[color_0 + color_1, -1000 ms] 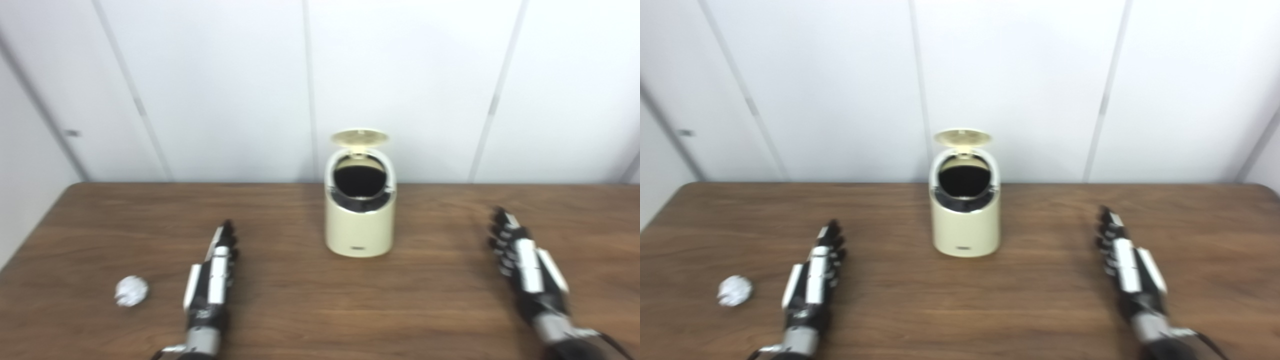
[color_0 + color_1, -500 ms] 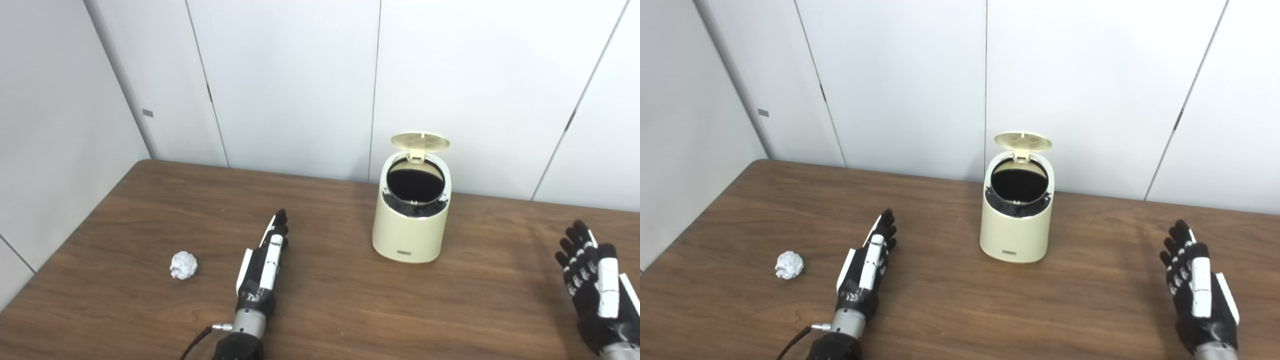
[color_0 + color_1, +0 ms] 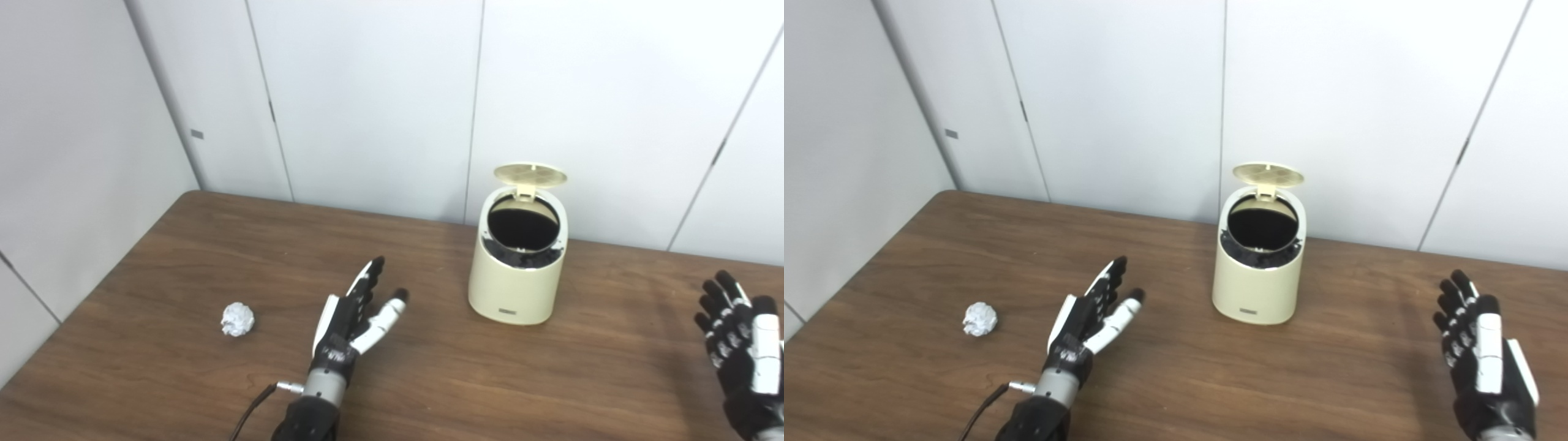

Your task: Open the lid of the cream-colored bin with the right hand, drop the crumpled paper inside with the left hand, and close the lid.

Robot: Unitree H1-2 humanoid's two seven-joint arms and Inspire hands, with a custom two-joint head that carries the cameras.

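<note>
Near the front of the desk (image 3: 184,245), the left hand (image 3: 352,315) is spread and empty, thumb splayed right, fingers pointing far. Just left of it, apart, lies the crumpled paper (image 3: 237,319). At the right edge the right hand (image 3: 1479,343) is likewise spread, holding nothing. Between them, farther back, stands the cream-colored bin (image 3: 517,278), its lid (image 3: 530,174) raised.
</note>
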